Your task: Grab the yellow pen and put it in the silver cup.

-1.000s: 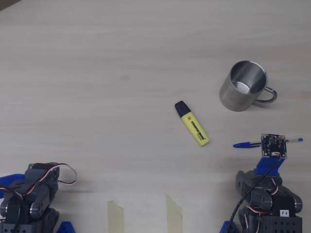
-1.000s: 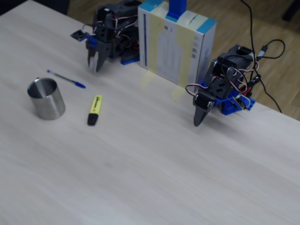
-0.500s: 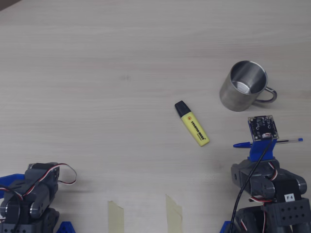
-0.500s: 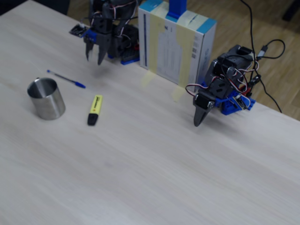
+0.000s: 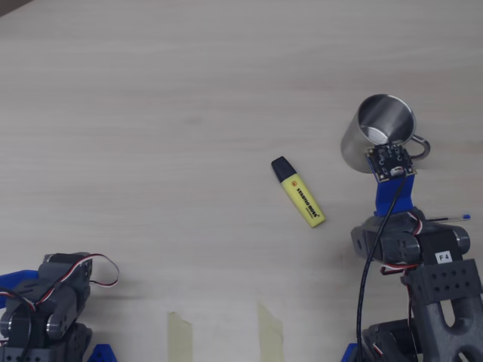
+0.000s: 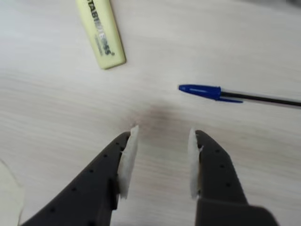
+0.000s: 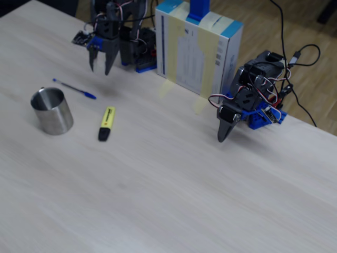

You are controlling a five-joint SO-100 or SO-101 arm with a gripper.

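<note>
Shiny steel silver cup; matt pale wood-grain table.

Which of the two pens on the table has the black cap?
The yellow pen, a chunky highlighter lying beside the silver cup; the thin ballpoint pen has a blue cap.
</note>
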